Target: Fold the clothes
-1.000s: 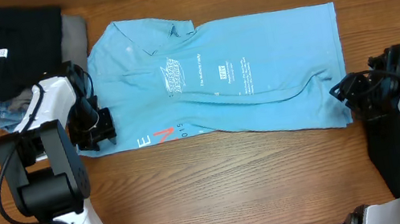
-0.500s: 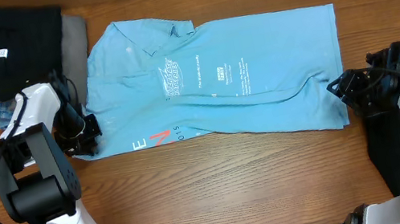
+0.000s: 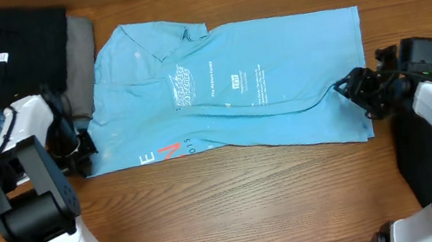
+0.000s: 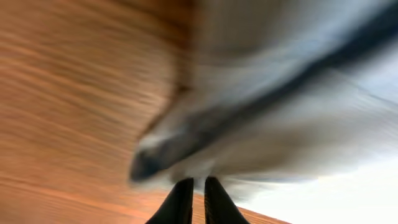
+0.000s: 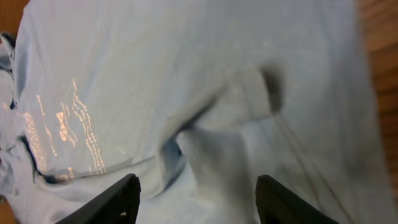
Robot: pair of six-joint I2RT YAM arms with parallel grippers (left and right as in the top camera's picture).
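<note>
Blue T-shirt (image 3: 237,91) lies spread across the counter (image 3: 256,202) overhead. All the views show the hands: right hand (image 5: 198,182) released above a crease (image 5: 205,118), left hand (image 4: 193,185) clenched, blurred.

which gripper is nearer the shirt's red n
Left. The left gripper is at the corner of the shirt, left of the red N; the right gripper is at its far right edge.
</note>
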